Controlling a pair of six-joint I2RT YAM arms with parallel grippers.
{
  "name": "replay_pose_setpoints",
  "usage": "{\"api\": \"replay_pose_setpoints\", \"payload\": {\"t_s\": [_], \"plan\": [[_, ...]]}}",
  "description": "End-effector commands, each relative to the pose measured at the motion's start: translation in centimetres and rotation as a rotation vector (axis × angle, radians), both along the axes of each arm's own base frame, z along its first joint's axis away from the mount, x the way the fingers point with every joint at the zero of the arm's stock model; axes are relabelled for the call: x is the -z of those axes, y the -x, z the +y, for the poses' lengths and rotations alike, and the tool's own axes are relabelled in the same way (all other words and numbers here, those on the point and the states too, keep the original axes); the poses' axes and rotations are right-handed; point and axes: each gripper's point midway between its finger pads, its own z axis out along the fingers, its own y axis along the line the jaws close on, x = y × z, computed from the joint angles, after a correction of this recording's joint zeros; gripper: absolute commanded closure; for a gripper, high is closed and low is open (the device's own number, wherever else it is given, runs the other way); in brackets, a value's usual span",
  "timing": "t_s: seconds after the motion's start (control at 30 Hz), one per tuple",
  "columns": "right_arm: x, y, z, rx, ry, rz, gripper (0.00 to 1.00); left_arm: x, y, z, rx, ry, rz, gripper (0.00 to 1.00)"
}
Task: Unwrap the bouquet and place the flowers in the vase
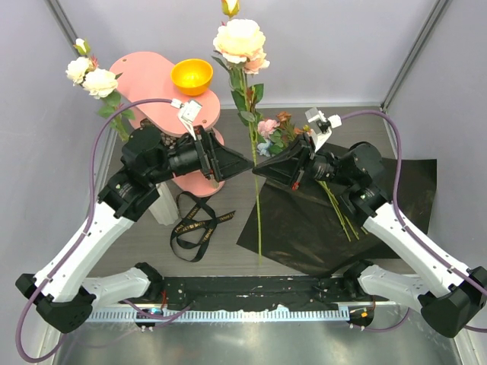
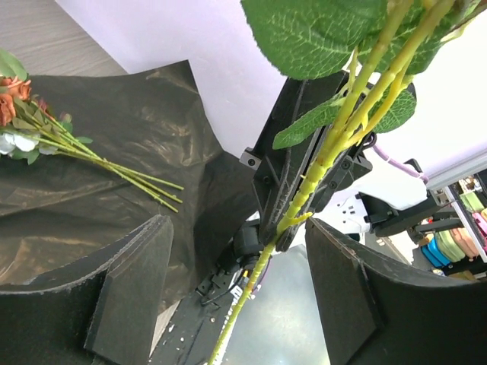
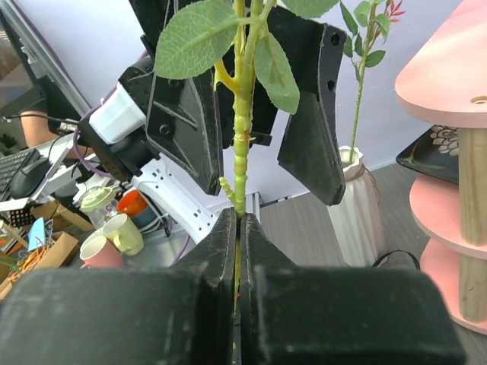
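It looks like a robotics lab: plain white panels (image 1: 342,46) enclose the worktop (image 1: 144,243), and outside mugs (image 3: 125,232) and a keyboard (image 3: 9,166) lie around.

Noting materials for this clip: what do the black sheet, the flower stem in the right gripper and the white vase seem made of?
The black sheet: thin plastic film or coated paper, glossy; it creases and shows soft sheen. The flower stem: moulded plastic, matte green, with regular knobs. The vase: likely glazed ceramic, white and ribbed, though plastic cannot be ruled out.
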Motion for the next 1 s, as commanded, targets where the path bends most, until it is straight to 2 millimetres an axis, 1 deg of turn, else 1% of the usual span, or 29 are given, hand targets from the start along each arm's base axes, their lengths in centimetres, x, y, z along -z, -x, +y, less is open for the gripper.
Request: {"api": "replay_pose_setpoints", "payload": {"t_s": [0.0,0.17,0.23,0.3,0.4,0.5,0.53,0.6,0.63,0.7,0.73,0.77,0.8,0.83,0.87,0.9,0.93,0.97], "plan": [[-1.3,1.8,-0.4,-0.059,-0.017,-0.071,0.99,-3.2,0.3,-0.2,0.022,0.063,-0.097,0.29],[-0.4,1.8,-0.3,-0.061,0.021,-0.089,0.99,-3.8,0.0,-0.2,0.012,0.065,-0.115,0.42],[-0.3,1.9,-0.3,-0.062,0.028,-0.096,0.99,-4.2,0.0,-0.4,0.024,0.069,-0.123,0.45],[0.1,1.6,-0.1,-0.057,0.041,-0.094,0.99,-4.3,0.2,-0.7,0.047,0.071,-0.119,0.45],[0.1,1.3,-0.1,-0.051,0.042,-0.096,0.99,-4.7,0.7,-1.0,0.083,0.085,-0.127,0.45],[-0.1,1.5,0.0,-0.057,0.039,-0.101,0.99,-4.9,0.8,-0.9,0.085,0.084,-0.143,0.55],[-0.3,1.5,0.0,-0.058,0.037,-0.106,0.99,-5.0,0.8,-0.8,0.085,0.085,-0.15,0.62],[-0.3,1.5,0.0,-0.057,0.039,-0.109,0.99,-5.0,1.0,-0.8,0.093,0.074,-0.159,0.72],[-0.3,1.5,0.1,-0.057,0.041,-0.116,0.99,-5.2,1.0,-0.7,0.092,0.068,-0.176,0.8],[-0.2,1.4,0.1,-0.051,0.046,-0.117,0.99,-5.0,1.0,-0.5,0.082,0.044,-0.18,0.89],[-0.2,1.3,0.1,-0.042,0.05,-0.121,0.86,-5.5,0.9,-0.2,0.069,0.03,-0.222,1.0],[0.0,1.1,0.0,-0.027,0.061,-0.111,0.74,-4.7,0.9,0.1,0.057,-0.008,-0.206,1.0],[0.0,0.1,-0.2,0.036,0.06,-0.1,0.64,-4.6,0.9,0.4,0.046,-0.033,-0.218,1.0],[-0.1,-0.4,-0.5,0.085,0.067,-0.098,0.29,-5.7,0.7,1.3,-0.006,-0.052,-0.263,1.0],[0.6,-1.3,-1.2,0.167,0.109,-0.106,0.25,-4.2,0.5,2.3,-0.032,-0.142,-0.273,1.0],[0.6,-3.4,-2.2,0.315,0.118,-0.086,0.24,-4.2,0.3,3.3,-0.08,-0.187,-0.3,1.0],[0.9,-4.7,-3.2,0.412,0.137,-0.078,0.21,-5.3,-0.1,5.3,-0.18,-0.216,-0.338,1.0],[2.3,-5.7,-4.2,0.489,0.198,-0.058,0.2,-4.0,-0.3,6.9,-0.228,-0.31,-0.351,1.0]]}}
